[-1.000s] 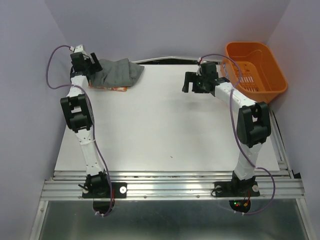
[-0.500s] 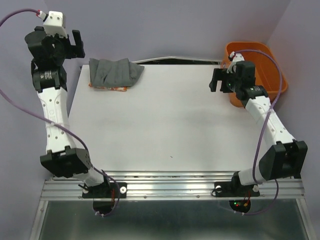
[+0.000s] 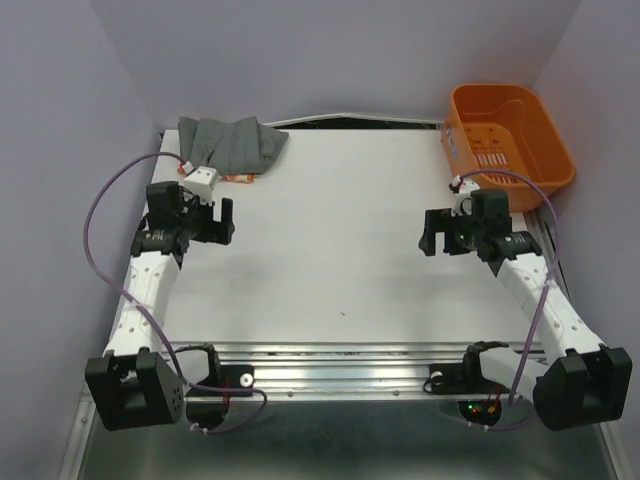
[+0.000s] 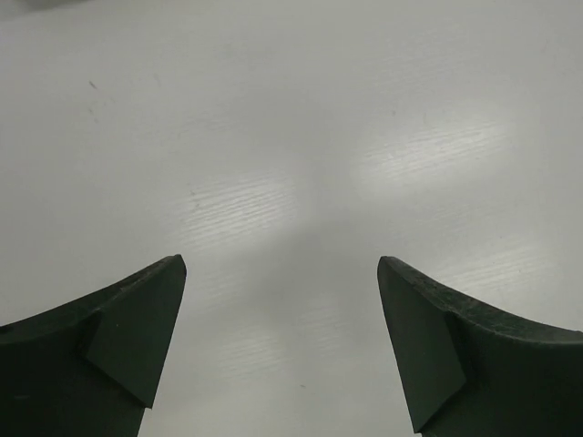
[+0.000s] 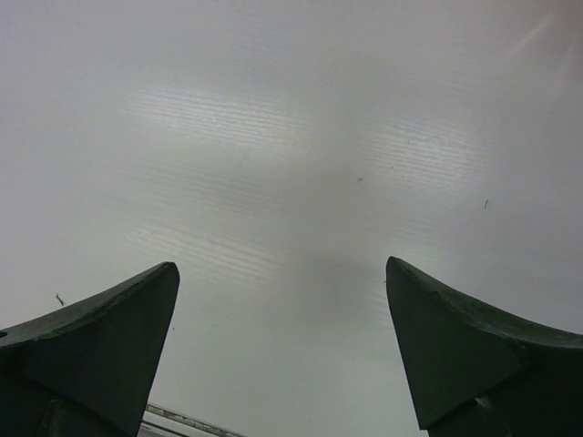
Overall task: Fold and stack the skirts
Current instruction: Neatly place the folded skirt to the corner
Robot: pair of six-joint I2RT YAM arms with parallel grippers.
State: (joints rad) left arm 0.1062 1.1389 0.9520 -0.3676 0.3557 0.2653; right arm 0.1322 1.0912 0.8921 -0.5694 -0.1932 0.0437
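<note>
Top view: a white rectangular surface fills the middle of the frame. At its far corner, in the upper left, lies a plain dark grey cloth skirt, folded into a rumpled bundle. It rests on a second skirt with an orange-printed edge, of which only a thin strip shows along the bundle's lower side. An orange plastic basket with slotted walls sits in the upper right. The left end effector is at the left of the frame, just below the skirts and apart from them, its jaws spread wide and holding nothing. The right end effector is at the right, below the basket, likewise spread and empty.

Left wrist view: two dark fingers stand wide apart in the lower corners — only white surface shows between them.

Right wrist view: two dark fingers sit the same way, wide apart over white surface.
</note>
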